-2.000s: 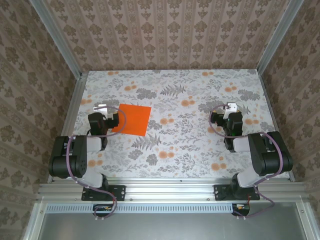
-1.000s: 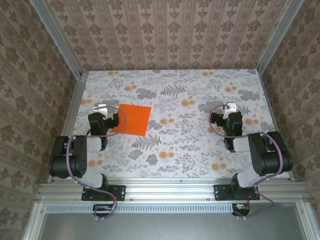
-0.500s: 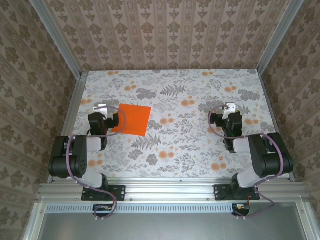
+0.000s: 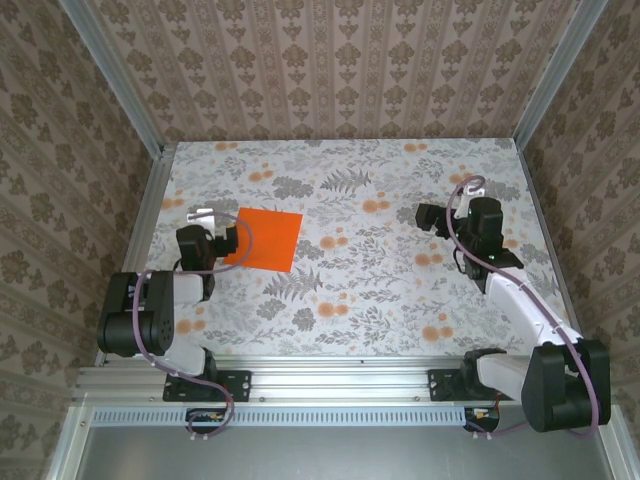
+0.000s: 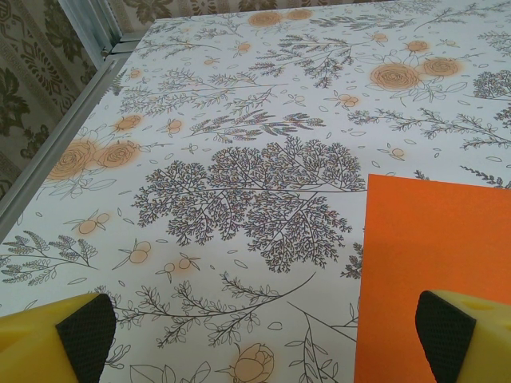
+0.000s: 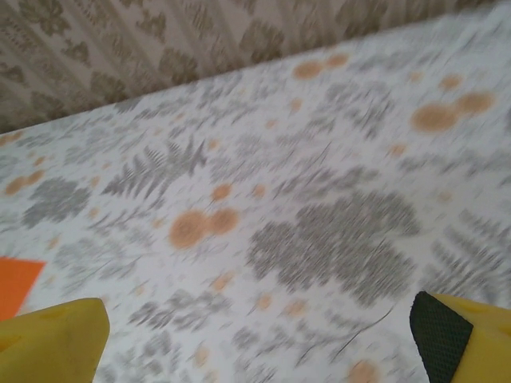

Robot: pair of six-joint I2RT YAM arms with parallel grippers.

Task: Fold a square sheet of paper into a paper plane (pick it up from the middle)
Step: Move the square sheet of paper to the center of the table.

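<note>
— On the left half of the table [image 4: 400, 290], is that the square sheet of paper [image 4: 265, 239]?

— Yes, bright orange, lying flat and uncreased, with its edges turned a touch off the table's own. Being square, it has no long axis to speak of.

— Which arm is nearer?

— The left, plainly. The left gripper [image 4: 203, 215] sits just beside the sheet's left edge and points toward the far side, with its jaws spread wide. From its own wrist camera the paper [image 5: 439, 239] fills the lower right, so the sheet lies to the right of the open gap [image 5: 263, 351] rather than under it.

— And the other one?

— The right gripper [image 4: 472, 186] is well apart, over on the right side and rather farther back. It is open wide as well and holds nothing. Its camera is blurred, but a small corner of orange [image 6: 14, 283] shows at the left edge, so the sheet lies well off to its left.

— So who picks it up from the middle?

— I'd say the left arm needs only a short shift rightward to centre over it. The right would have to cross most of the table.
</note>
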